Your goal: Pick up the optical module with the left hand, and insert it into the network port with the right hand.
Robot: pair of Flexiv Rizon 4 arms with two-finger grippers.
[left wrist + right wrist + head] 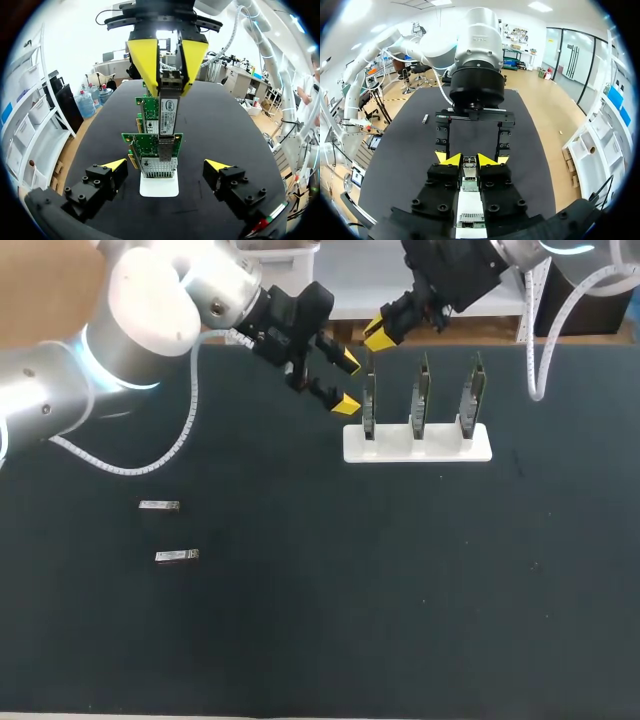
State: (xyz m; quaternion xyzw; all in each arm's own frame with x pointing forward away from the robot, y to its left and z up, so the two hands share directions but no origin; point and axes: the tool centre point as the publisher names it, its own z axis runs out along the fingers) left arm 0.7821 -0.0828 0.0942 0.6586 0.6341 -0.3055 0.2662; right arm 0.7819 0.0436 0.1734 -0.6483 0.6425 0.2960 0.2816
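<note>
The right gripper (380,333) pinches the upright optical module (169,112), white label unreadable, at the end card (145,144); whether it enters the port (159,167) is unclear. The left gripper (346,382) stands spread alongside.

robotics lab: black bench (320,620), two robot arms (150,310), network cards (423,390) upright in white stand (417,448)

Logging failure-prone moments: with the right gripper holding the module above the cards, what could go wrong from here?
The optical module, held in the right gripper, hangs over the end network card; if it is slightly misaligned, it could jam or tip the card in its white base. The open left gripper sits close beside that card, so the arms might collide.
</note>
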